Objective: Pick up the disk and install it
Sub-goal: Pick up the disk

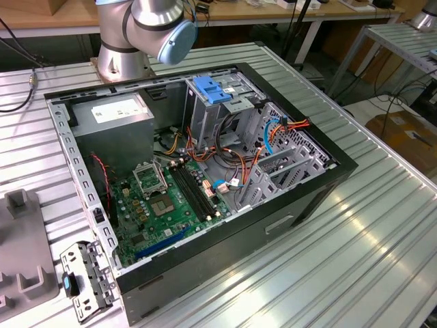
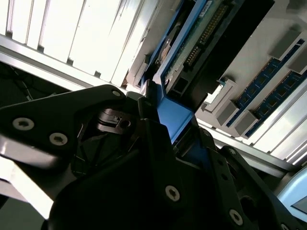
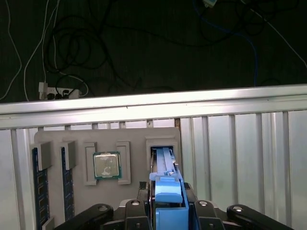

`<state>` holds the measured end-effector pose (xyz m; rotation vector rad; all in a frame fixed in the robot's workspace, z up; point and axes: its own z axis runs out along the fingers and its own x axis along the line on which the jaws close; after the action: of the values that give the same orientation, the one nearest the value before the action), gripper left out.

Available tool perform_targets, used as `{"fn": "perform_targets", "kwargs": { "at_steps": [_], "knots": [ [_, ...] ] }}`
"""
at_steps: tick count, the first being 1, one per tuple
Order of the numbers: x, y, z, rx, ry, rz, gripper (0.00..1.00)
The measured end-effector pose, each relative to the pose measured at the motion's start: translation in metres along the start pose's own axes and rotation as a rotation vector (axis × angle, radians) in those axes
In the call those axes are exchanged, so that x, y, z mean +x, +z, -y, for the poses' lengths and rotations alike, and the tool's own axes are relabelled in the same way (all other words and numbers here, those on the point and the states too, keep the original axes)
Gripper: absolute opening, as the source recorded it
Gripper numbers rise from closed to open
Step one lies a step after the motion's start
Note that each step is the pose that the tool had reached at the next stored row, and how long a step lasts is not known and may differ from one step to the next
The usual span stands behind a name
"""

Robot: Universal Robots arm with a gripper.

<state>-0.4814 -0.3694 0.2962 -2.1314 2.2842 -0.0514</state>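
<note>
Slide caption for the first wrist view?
Pick: gripper shut on disk, standing in its tray slot beside the CPU.

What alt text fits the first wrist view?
The gripper straddles the disk, a blue-railed drive standing on edge in a slot of a grey parts tray. The tray also holds a processor chip and two memory sticks, on a ribbed metal table with cables beyond.
</note>
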Motion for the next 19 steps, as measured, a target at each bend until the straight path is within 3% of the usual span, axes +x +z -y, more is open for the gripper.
{"fn": "perform_targets", "kwargs": {
  "at_steps": [5,19],
  "knots": [
    [0.0,0.0027,-0.0001,0.0004,0.0,-0.0001,0.37],
    [0.0,0.0028,-0.0001,0.0004,-0.003,0.0001,0.37]
  ]
}}
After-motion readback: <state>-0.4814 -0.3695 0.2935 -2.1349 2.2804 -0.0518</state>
